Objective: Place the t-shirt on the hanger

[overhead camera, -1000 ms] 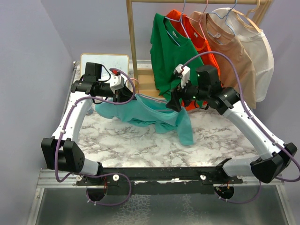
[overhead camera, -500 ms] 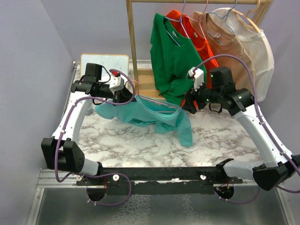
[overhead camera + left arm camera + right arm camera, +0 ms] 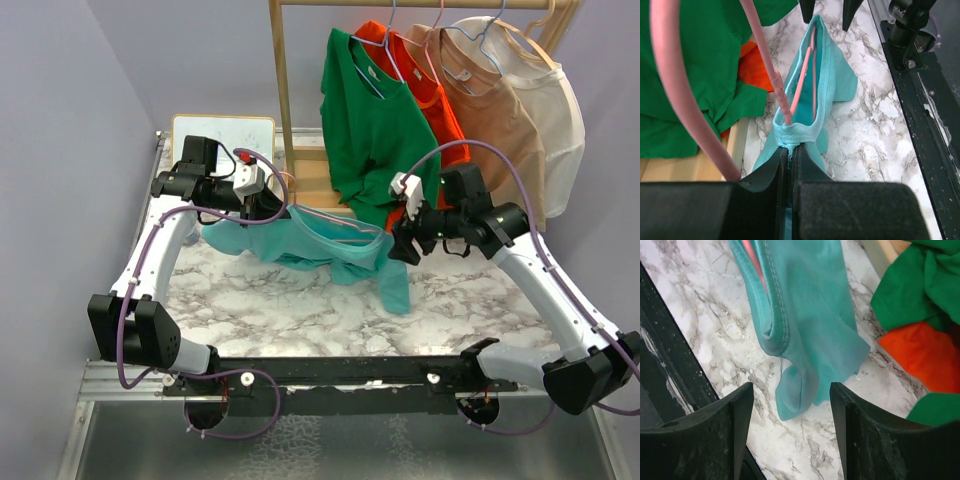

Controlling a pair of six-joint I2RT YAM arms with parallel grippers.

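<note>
T-shirt (image 3: pixel 315 245), mid-frame — collar pinched in closed left claw (image 3: pixel 790 155), hanger (image 3: pixel 761 47) threaded inside; right claw (image 3: pixel 790 390) — open, empty.

Soft, even light is falling from above on the marble table (image 3: pixel 470 300), throwing only faint shadows beneath the t-shirt (image 3: pixel 320 245). The overhead view is looking sharp. Close to the lens, the pink hanger (image 3: pixel 670 75) and the fingers (image 3: pixel 850 210) of the left gripper (image 3: pixel 790 149) are blurring; the right gripper (image 3: pixel 790 390) fingers (image 3: pixel 705 440) are showing dark and soft.
</note>
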